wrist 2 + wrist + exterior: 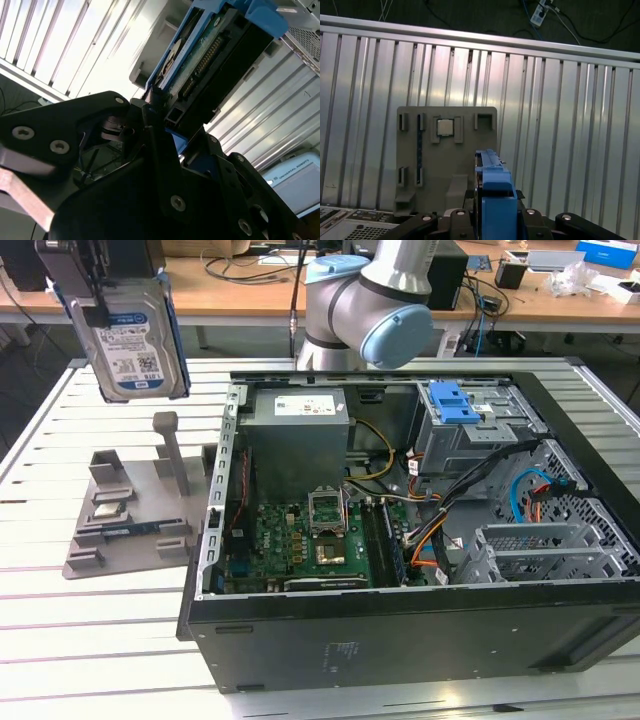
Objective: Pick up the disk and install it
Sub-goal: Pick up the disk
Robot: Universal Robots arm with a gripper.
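Observation:
The disk (130, 335), a silver drive with a blue-and-white label in a blue rail frame, hangs upright in the air at the exterior view's upper left. My gripper (92, 295) is shut on its upper part, high above the grey holder (130, 510). In the second wrist view the disk (210, 55) shows edge-on with its connector side and blue frame, clamped by the black fingers (155, 125). The first wrist view looks down past the disk's blue rail (495, 195) onto the grey holder (445, 150).
The open computer case (400, 640) lies on the slatted table (60, 640), to the exterior view's right of the holder. Inside are a grey power supply box (298, 440), a motherboard (300, 540) and a silver cage with a blue latch (452, 400). The arm's base (370, 300) stands behind the case.

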